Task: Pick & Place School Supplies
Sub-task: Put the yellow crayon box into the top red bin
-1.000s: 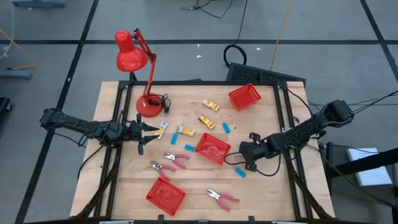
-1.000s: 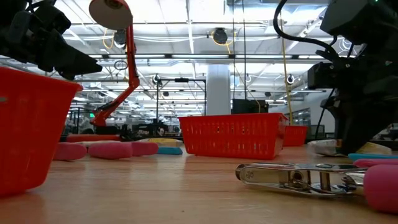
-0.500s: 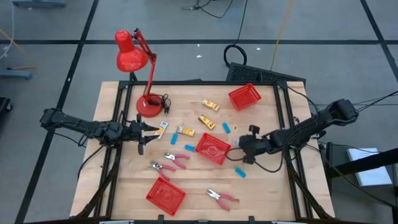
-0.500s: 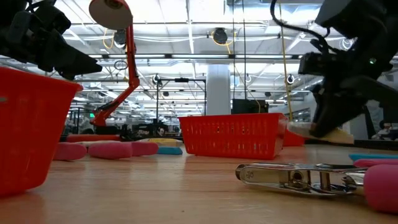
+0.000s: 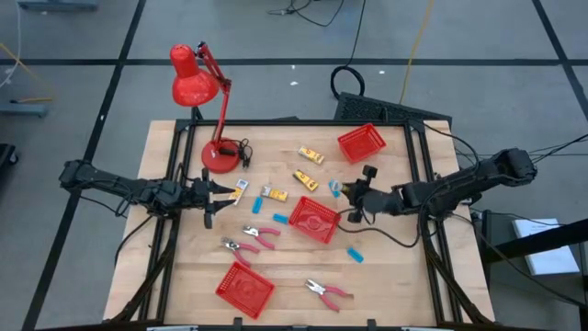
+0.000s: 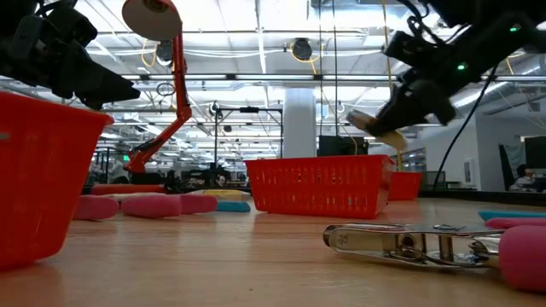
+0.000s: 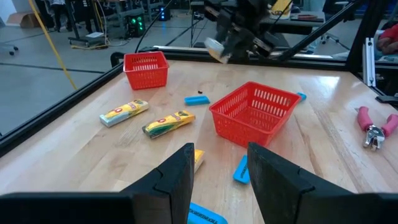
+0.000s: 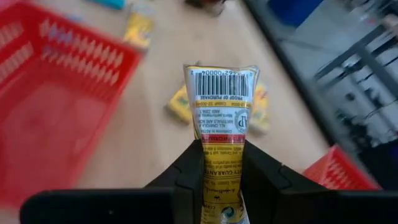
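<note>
On the wooden surface [image 5: 386, 276], loose supplies lie around a red basket [image 5: 314, 219]. The right end effector [image 5: 354, 199], clamped on a yellow packet [image 8: 219, 134], hangs probably just beside it; next comes moving on to the other red basket at the far right before release. Left end effector [image 5: 217, 195] waits half-open

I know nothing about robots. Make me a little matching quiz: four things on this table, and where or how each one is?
Things:
1. yellow packet
2. red desk lamp
3. left hand
4. middle red basket

Places or states:
A. stands at the table's far left corner
B. sits on the table, between both arms
C. pinched in the right hand
D. open, holding nothing

Pairs: 1-C, 2-A, 3-D, 4-B
</note>
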Available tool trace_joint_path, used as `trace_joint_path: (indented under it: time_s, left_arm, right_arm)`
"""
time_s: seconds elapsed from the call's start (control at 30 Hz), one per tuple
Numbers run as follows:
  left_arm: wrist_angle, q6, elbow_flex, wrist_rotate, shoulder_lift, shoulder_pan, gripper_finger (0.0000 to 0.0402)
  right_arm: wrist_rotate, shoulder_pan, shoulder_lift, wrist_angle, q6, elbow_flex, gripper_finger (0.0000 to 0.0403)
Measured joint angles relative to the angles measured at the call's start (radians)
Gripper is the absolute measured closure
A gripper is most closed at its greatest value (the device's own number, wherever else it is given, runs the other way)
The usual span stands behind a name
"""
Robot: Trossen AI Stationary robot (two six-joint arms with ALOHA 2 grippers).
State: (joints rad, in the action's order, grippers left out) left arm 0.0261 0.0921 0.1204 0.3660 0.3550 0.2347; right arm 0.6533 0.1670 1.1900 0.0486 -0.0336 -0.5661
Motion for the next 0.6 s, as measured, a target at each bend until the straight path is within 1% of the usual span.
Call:
trace_joint_path:
  time_s: [0.1,0.2,0.37,0.6]
  left_arm:
    - [0.0,0.0,0.0,0.0,0.0,0.0,0.025]
    - [0.0,0.0,0.0,0.0,0.0,0.0,0.025]
    - [0.0,-0.002,0.0,0.0,0.0,0.0,0.025]
    - [0.0,-0.002,0.0,0.0,0.0,0.0,0.025]
  right_arm:
    - [-0.016,-0.084,0.0,0.147,-0.11,0.052,0.0338]
    - [-0.056,-0.181,0.0,0.231,-0.181,0.086,0.0338]
    - [-0.123,-0.34,0.0,0.268,-0.246,0.106,0.0338]
    - [-0.267,-0.538,0.0,0.286,-0.29,0.106,0.0338]
